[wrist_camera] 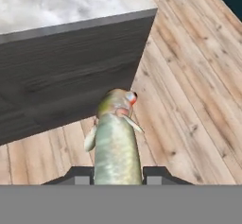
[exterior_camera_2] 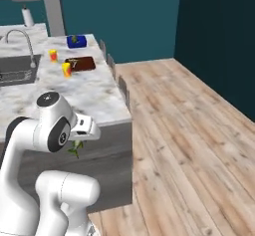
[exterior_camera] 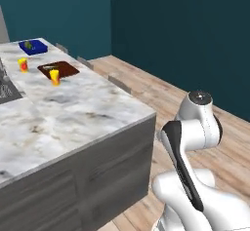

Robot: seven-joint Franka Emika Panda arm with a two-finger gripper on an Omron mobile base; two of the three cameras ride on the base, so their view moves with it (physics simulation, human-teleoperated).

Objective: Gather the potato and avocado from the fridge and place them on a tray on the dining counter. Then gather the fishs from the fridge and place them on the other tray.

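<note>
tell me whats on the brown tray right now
The other tray holds one pale slender thing near its far edge, probably a fish, too small to be sure. A yellow cup in front covers part of the tray. The gripper holds a fish.

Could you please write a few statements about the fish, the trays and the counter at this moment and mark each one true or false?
1. The gripper holds a fish between its fingers. True.
2. The fish is lying on the reddish-brown tray. False: it hangs in the gripper, over the wooden floor beside the dining counter.
3. The blue tray sits farther along the counter than the reddish-brown tray. True.
4. Two yellow cups stand on the floor. False: they stand on the counter.
</note>
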